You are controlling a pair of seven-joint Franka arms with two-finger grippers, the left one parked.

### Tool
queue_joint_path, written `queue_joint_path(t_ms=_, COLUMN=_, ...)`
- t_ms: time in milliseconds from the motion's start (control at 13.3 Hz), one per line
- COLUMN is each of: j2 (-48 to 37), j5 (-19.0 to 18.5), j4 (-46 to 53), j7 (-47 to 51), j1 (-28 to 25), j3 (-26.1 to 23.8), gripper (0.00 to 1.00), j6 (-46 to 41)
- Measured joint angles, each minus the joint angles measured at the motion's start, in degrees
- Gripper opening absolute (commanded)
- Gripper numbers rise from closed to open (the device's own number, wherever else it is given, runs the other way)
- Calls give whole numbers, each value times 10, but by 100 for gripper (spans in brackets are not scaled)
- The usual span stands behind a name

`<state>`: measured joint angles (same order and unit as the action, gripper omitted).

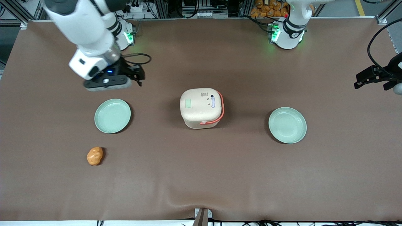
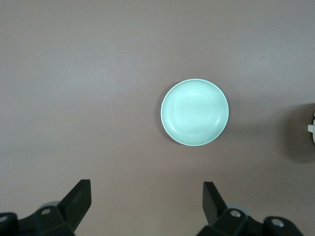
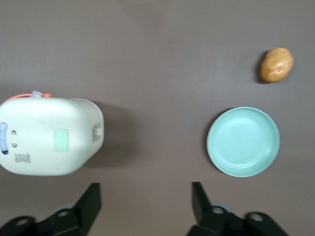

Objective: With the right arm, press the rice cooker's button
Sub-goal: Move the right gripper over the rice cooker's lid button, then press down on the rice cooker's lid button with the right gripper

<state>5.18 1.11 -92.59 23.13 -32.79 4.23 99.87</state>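
The cream rice cooker (image 1: pixel 201 107) with a coral-orange handle stands closed in the middle of the brown table. Its lid carries a pale green button patch (image 1: pixel 188 103). It also shows in the right wrist view (image 3: pixel 49 136). My right arm's gripper (image 1: pixel 135 75) hangs above the table toward the working arm's end, farther from the front camera than the cooker and well apart from it. In the right wrist view the gripper (image 3: pixel 146 196) is open and empty over bare table, with the cooker off to one side.
A pale green plate (image 1: pixel 112 115) lies just nearer the camera than my gripper, also seen in the right wrist view (image 3: pixel 243 141). An orange potato-like lump (image 1: pixel 95 156) lies nearer the camera still. Another green plate (image 1: pixel 287 125) lies toward the parked arm's end.
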Motion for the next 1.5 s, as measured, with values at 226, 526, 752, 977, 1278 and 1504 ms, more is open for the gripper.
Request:
queue_joint_path(t_ms=226, j2=32, j5=0, j4=0, j7=49, j1=-29, j3=0, gripper=32, j6=39)
queue_joint_path(t_ms=526, j2=80, j5=0, j4=0, j7=103, j1=-71, j3=0, gripper=0, j6=100)
queue_joint_path(t_ms=752, j2=121, j5=0, j4=1, j7=149, j1=-105, j3=0, gripper=0, j6=138)
queue_joint_path(t_ms=977, j2=152, j5=0, j4=2, j7=163, j1=-122, j3=0, gripper=0, j6=174)
queue_joint_path(t_ms=1278, j2=185, j5=0, j4=7, j7=171, j1=-131, j3=0, gripper=0, j6=189)
queue_joint_path(t_ms=1504, j2=199, j5=0, j4=12, j7=171, j1=-131, j3=2, gripper=0, j6=194)
